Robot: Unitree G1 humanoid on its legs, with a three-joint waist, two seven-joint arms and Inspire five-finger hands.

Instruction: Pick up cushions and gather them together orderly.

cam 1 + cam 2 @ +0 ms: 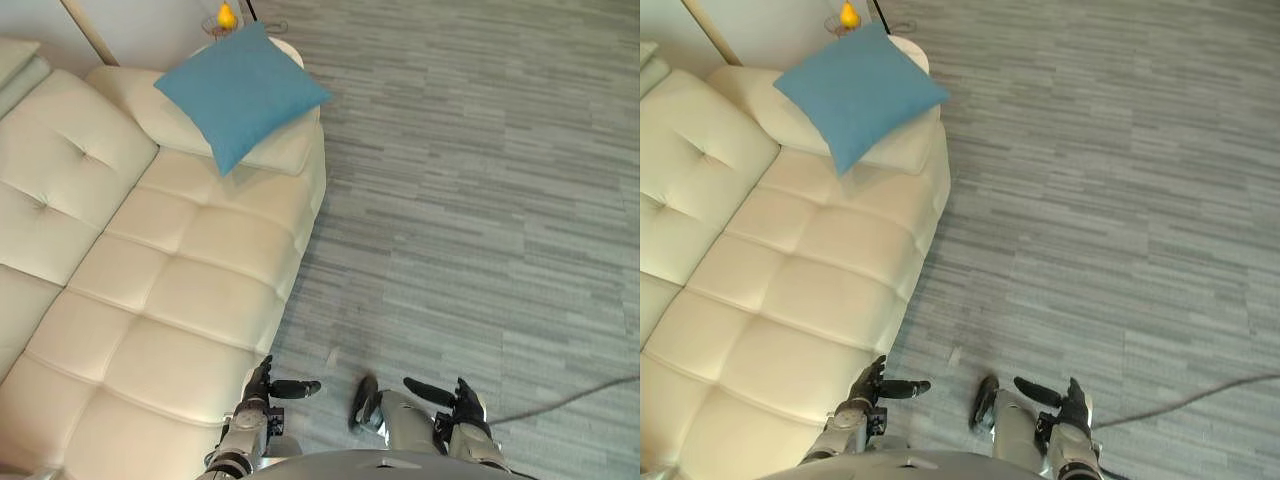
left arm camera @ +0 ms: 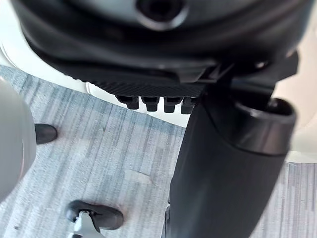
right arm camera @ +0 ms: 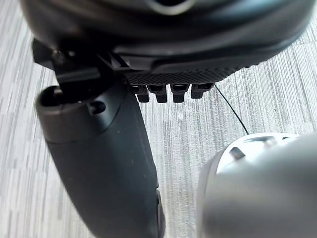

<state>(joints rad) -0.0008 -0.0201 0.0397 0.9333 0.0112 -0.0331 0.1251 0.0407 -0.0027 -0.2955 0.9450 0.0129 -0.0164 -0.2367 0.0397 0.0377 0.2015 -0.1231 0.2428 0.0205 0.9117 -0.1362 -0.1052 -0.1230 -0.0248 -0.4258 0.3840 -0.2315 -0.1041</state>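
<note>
Head view: one blue cushion point(image 1: 240, 90) sits at about 11 o'clock, at the far end of a cream tufted sofa point(image 1: 150, 290). It is turned corner-on like a diamond and lies on top of a cream armrest pad point(image 1: 285, 150), touching it. Its near corner points toward 6 o'clock and reaches past the pad's edge over the seat. Neither hand is touching it; both are well apart from it.

The sofa runs from 7 to 11 o'clock. Its seat squares are bare apart from that cushion end. Grey plank-pattern floor point(image 1: 480, 200) covers 12 through 5 o'clock.

A small yellow object point(image 1: 227, 16) sits at about 11 o'clock just beyond the cushion, too small to tell what it is. It is next to a pale round table point(image 1: 910, 52) whose top peeks out behind the cushion.

The left hand point(image 1: 258, 385) is low at roughly 7 o'clock, by the sofa's front edge. Its fingers are loose and straight, thumb stuck out sideways, holding nothing.

The right hand point(image 1: 465, 400) is at about 5 o'clock over the floor. Same pose: fingers relaxed, thumb out, empty. The wrist views agree, showing a straight finger row, thumb out and nothing held.
</note>
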